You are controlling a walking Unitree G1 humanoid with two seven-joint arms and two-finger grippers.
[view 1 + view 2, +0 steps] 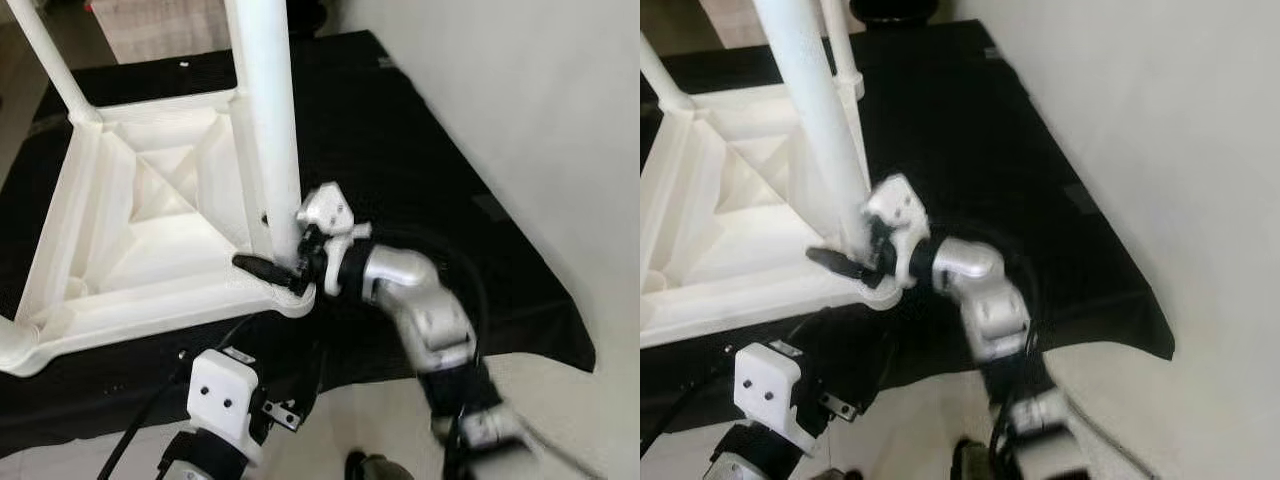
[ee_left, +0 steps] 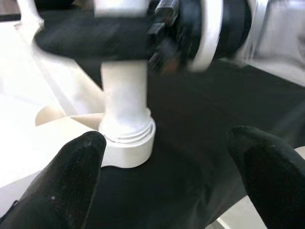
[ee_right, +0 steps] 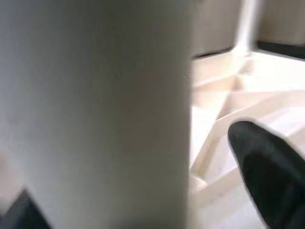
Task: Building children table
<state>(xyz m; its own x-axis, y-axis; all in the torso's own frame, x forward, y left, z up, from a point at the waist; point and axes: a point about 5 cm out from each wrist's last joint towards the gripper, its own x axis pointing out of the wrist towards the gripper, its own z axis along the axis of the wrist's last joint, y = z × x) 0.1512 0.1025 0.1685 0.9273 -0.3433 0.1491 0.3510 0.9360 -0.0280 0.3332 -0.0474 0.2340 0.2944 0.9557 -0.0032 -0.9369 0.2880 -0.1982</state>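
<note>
Left eye view: white plastic table top lies upside down on a black cloth over a table, beside a pale wall. A white leg stands upright in the near corner socket; another leg rises at the far left corner. Right pincer is open around the near leg at its base, one black finger across the front. Left arm sits low, below the table top edge. Left wrist view: left pincer fingers spread apart, empty, pointing at the leg base in its socket; blurred right pincer above. Right wrist view: leg fills close up, one black finger beside it, ribbed underside behind.
</note>
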